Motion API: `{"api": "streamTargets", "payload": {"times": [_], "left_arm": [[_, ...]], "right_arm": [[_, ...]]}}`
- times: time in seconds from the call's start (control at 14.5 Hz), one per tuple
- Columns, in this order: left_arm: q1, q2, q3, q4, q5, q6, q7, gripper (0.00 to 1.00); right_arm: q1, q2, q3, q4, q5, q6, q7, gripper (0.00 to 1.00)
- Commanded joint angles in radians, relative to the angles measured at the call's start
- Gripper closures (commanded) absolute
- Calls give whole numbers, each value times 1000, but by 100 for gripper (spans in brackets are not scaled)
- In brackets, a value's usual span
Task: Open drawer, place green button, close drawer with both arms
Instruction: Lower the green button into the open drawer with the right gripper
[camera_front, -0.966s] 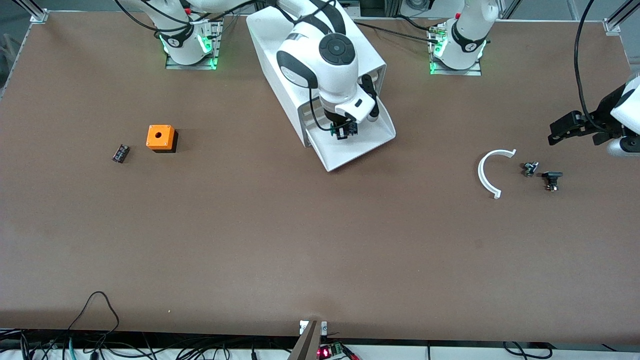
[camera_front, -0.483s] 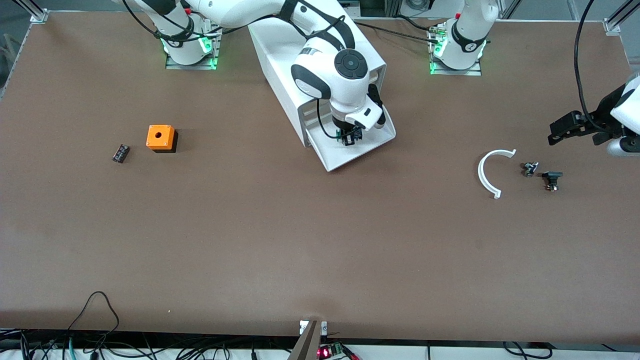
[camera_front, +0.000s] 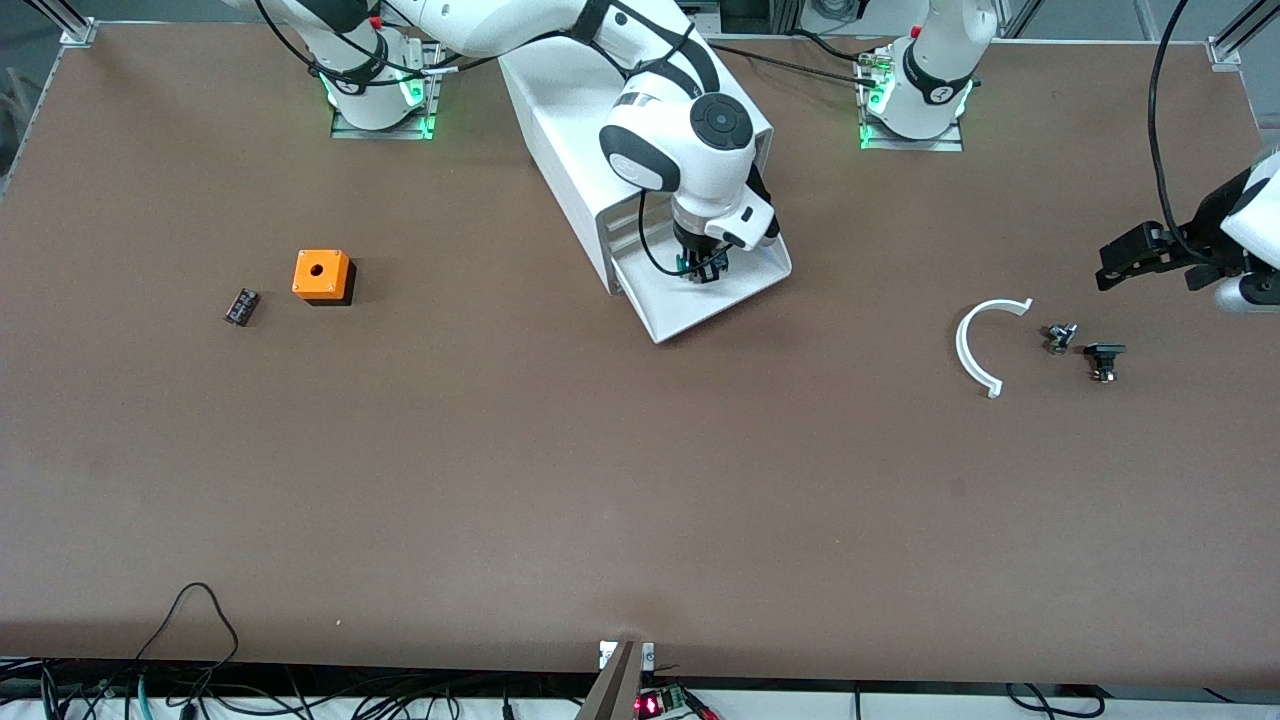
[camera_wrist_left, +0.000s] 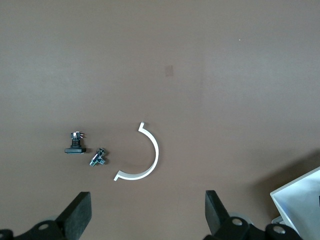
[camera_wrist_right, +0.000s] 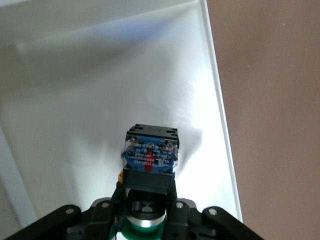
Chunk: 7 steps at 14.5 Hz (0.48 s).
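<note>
The white cabinet (camera_front: 600, 110) stands at the back middle of the table with its bottom drawer (camera_front: 700, 305) pulled out toward the front camera. My right gripper (camera_front: 705, 268) is shut on the button (camera_wrist_right: 149, 170) and holds it low over the open drawer (camera_wrist_right: 100, 115). The button has a black body, a blue end and a green cap next to my fingers. My left gripper (camera_front: 1120, 262) is open and empty, waiting in the air over the left arm's end of the table, its two fingertips (camera_wrist_left: 79, 215) wide apart.
A white curved strip (camera_front: 975, 345) and two small black parts (camera_front: 1060, 337) (camera_front: 1103, 358) lie toward the left arm's end; they also show in the left wrist view (camera_wrist_left: 145, 160). An orange cube with a hole (camera_front: 321, 275) and a small black part (camera_front: 241, 306) lie toward the right arm's end.
My right gripper has moved with the button farther across the open drawer toward the left arm's end and lower. The left arm has not moved.
</note>
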Motion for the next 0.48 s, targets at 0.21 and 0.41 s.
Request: {"api": "streamTargets", "payload": {"times": [0.21, 0.41], "left_arm": [[0, 1, -2, 12, 14, -13, 0, 0], [-1, 1, -2, 15, 14, -13, -2, 0]], "right_arm": [[25, 32, -6, 20, -12, -20, 2, 52], [30, 22, -6, 29, -9, -24, 78, 0]]}}
